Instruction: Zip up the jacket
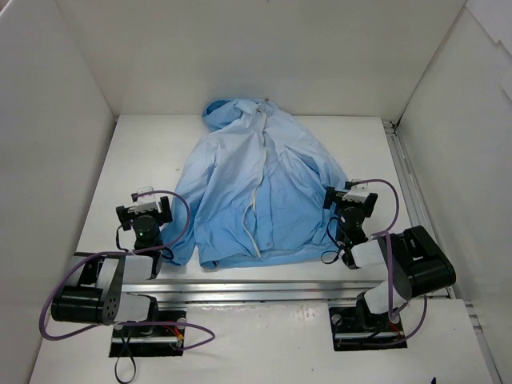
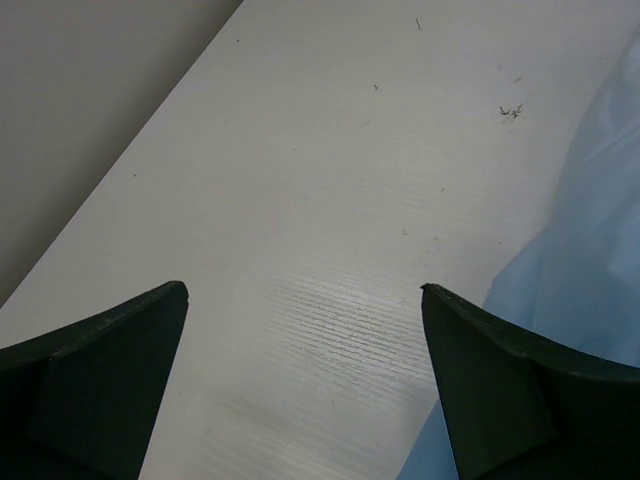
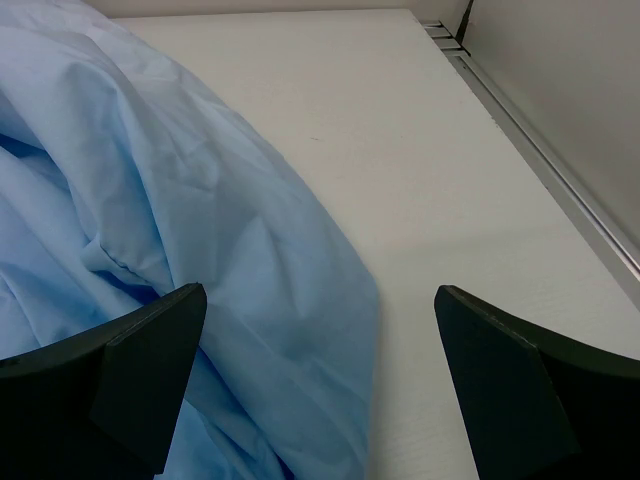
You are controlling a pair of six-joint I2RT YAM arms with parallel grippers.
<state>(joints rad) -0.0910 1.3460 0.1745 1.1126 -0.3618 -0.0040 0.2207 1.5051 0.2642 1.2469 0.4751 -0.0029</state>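
The light-blue hooded jacket (image 1: 256,192) lies flat on the white table (image 1: 128,152), hood at the far end, its white zipper (image 1: 258,192) running down the middle of the front. My left gripper (image 1: 144,198) is open and empty beside the jacket's left edge; in the left wrist view it (image 2: 305,300) hovers over bare table with jacket fabric (image 2: 590,260) at the right. My right gripper (image 1: 349,194) is open and empty at the jacket's right edge; in the right wrist view it (image 3: 320,300) hangs over the fabric's edge (image 3: 250,290).
White walls enclose the table on the left, back and right. A metal rail (image 1: 400,168) runs along the right side and another (image 1: 264,290) along the near edge. Cables loop around both arms.
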